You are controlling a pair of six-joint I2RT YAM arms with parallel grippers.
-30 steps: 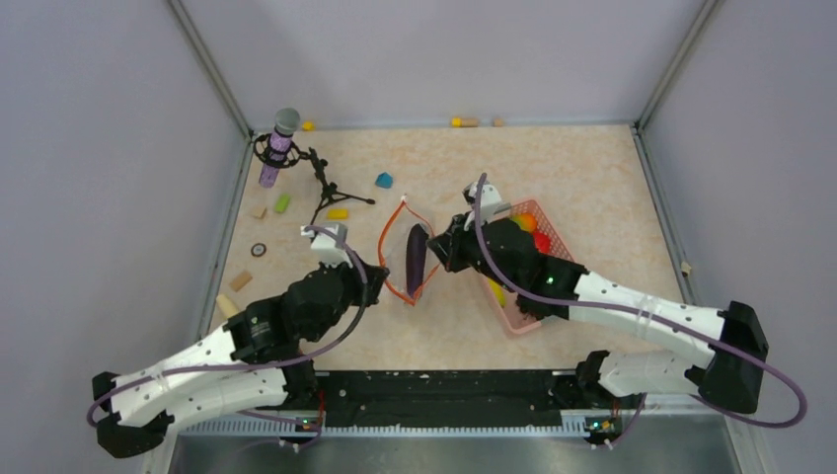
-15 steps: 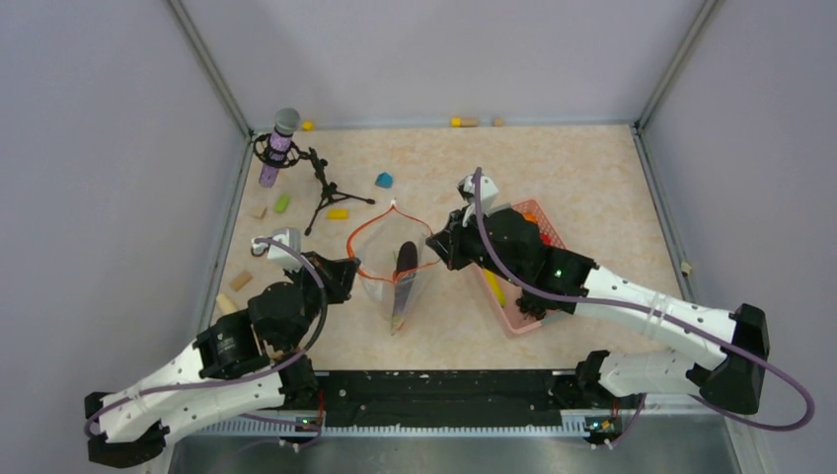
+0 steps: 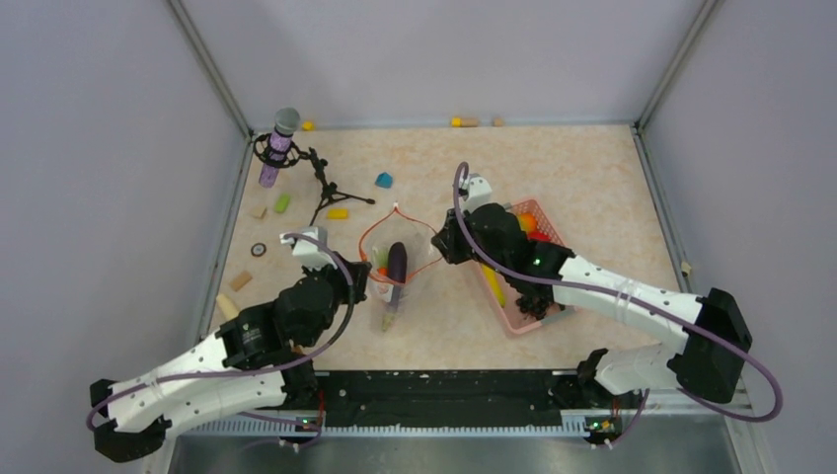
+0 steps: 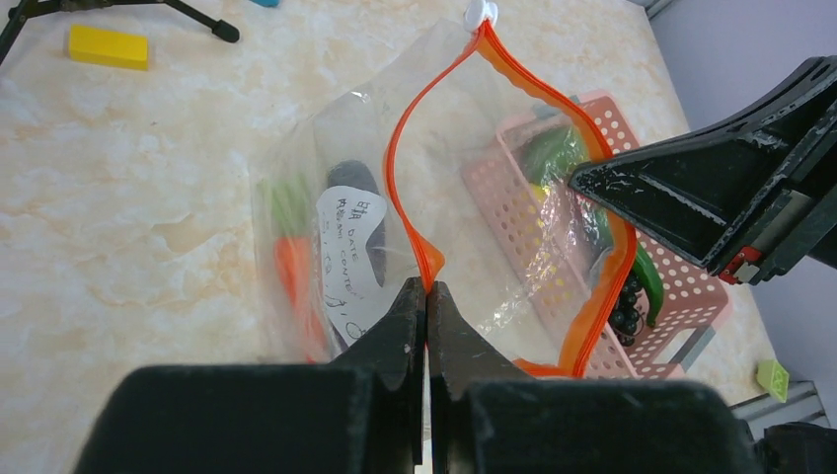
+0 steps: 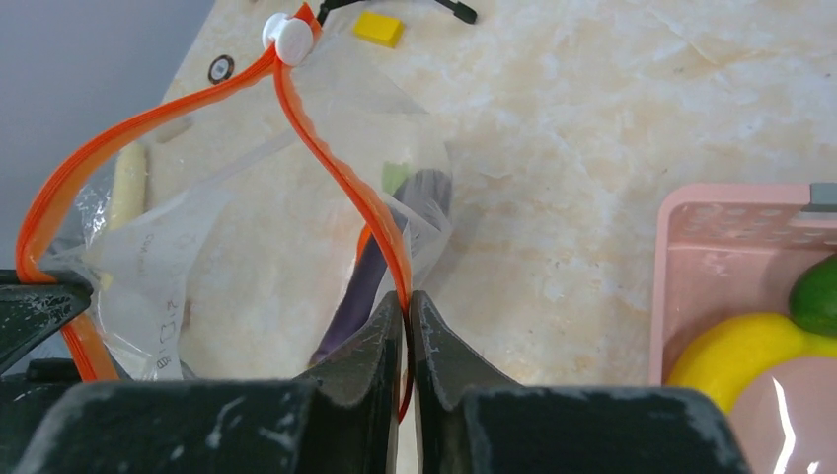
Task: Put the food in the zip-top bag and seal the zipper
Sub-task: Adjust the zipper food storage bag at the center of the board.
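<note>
At centre frame the bag (image 3: 393, 296) is held open, with an eggplant (image 3: 397, 262) and carrot (image 4: 293, 276) inside. The left gripper (image 4: 426, 296) is clamped on the left lip of the zipper (image 4: 400, 168) and the right gripper (image 5: 407, 306) on the right lip. The left lip is best held high and taut if the right is freed for more food; the basket (image 3: 505, 314) lies close at right, and bare table (image 3: 592, 178) is found at upper right.
</note>
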